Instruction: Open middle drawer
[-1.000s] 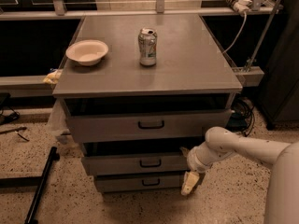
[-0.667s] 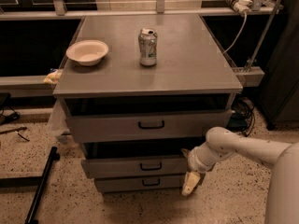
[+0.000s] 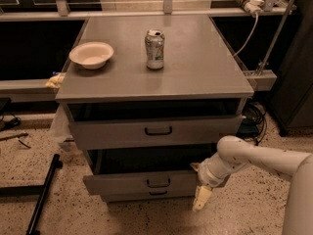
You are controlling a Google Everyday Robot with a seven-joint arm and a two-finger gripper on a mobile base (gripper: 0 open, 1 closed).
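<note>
The grey cabinet [image 3: 156,72] has three drawer fronts with small black handles. The middle drawer [image 3: 146,182] is the second one down and stands pulled out a little, with a dark gap above it. The top drawer [image 3: 156,131] also stands slightly out. The lowest drawer [image 3: 156,195] shows only as a thin strip under the middle one. My gripper [image 3: 199,187] is at the right end of the middle drawer's front, at the end of my white arm [image 3: 254,160], which comes in from the right.
A white bowl [image 3: 91,54] and an opened drink can [image 3: 154,43] stand on the cabinet top. A black bar [image 3: 44,195] lies on the speckled floor at the left. Cables [image 3: 252,116] hang at the right behind the cabinet.
The middle drawer front has come further out towards the camera, and my gripper has moved with it, lower in view. The top drawer has not moved.
</note>
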